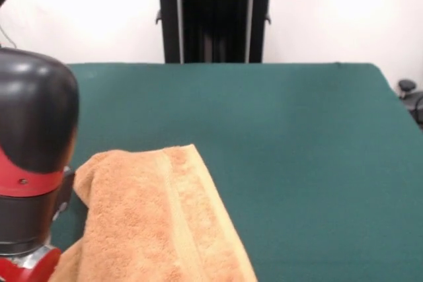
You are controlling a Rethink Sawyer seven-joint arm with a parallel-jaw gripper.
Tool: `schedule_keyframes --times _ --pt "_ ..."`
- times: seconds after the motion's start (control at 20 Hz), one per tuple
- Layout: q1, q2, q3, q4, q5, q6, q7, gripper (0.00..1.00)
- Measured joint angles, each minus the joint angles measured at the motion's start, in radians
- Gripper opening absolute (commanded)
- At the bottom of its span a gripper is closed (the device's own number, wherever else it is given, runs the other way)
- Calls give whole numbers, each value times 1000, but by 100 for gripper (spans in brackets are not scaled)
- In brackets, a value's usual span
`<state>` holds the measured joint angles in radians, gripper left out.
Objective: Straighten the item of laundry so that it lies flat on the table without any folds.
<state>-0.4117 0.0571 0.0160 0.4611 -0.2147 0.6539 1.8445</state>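
The light orange-tan towel [158,222] lies on the dark green table [297,143] at the lower left and runs off the picture's bottom edge. A woven band runs lengthwise near its right hem. Its far left corner looks rounded and rumpled, and its far right corner is a clean point. A thick black and red part of my arm [33,163] stands close to the camera at the left edge and hides the towel's left side. The gripper itself does not show.
The black pedestal [215,18] stands at the table's far side, top centre. Dark cables or gear [411,97] sit past the table's right edge. Green tabletop stretches to the right of the towel and beyond it.
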Motion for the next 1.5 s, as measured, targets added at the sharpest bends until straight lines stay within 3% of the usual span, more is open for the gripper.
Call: schedule_keyframes --times 0.5,0.55,0.95,1.5 --pt "-13 13 11 -24 -2 -11 -41 100" --pt "-11 17 11 -24 -3 -40 -41 0" --pt "-3 33 0 -24 -10 -139 -41 0" --pt "50 31 -107 -5 -14 -143 -41 0"
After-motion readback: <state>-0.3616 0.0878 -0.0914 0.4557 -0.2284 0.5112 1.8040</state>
